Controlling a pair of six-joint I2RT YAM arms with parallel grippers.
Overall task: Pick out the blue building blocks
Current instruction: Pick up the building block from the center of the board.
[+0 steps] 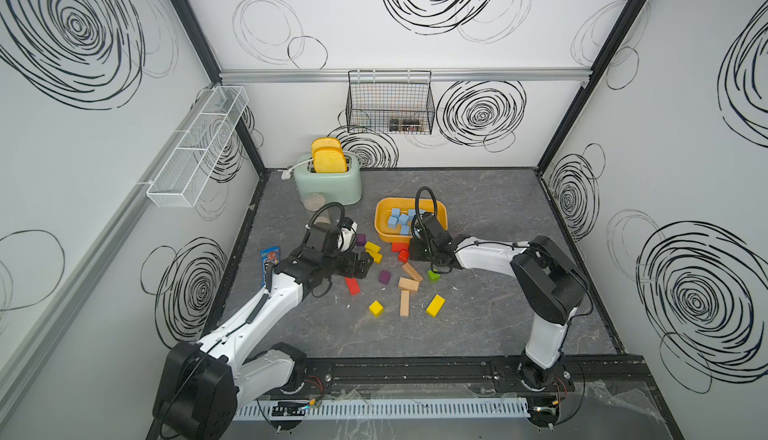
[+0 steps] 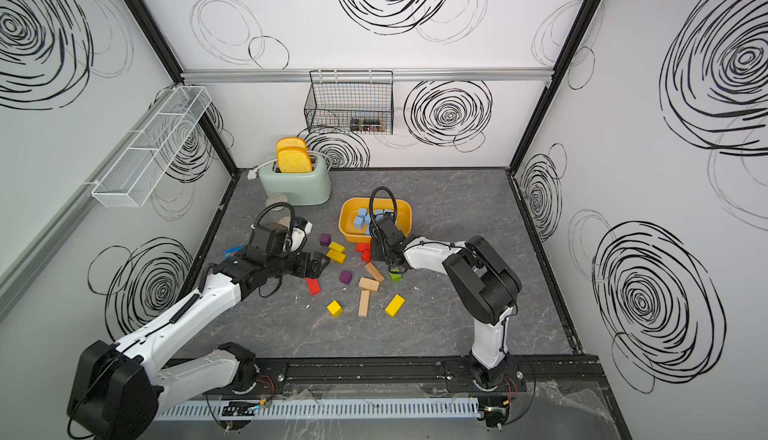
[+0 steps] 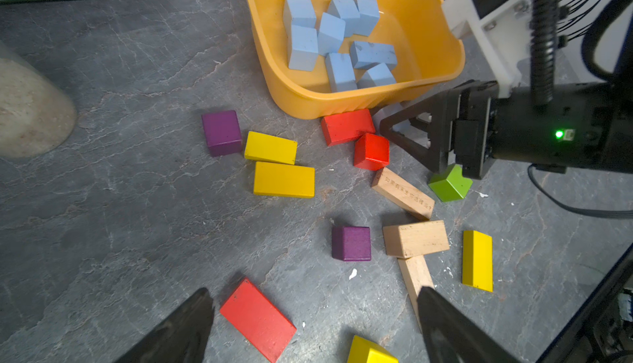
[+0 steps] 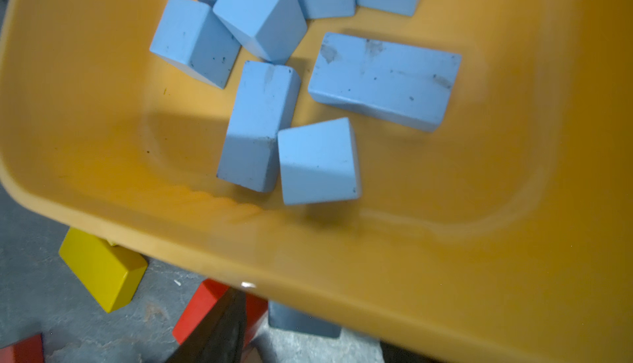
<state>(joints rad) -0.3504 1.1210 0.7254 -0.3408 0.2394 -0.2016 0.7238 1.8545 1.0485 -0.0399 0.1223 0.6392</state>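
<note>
Several pale blue building blocks lie piled in the yellow bin, seen in both top views and close up. One more blue block lies on the table against the bin's near wall, beside the red blocks. My right gripper is low at that spot. Its jaws stand apart on either side of this block with gaps showing, so it is open. My left gripper hovers wide open over a flat red brick, holding nothing.
Yellow, purple, red, green and plain wooden blocks are scattered in front of the bin. A mint toaster stands at the back left. A blue candy packet lies by the left arm.
</note>
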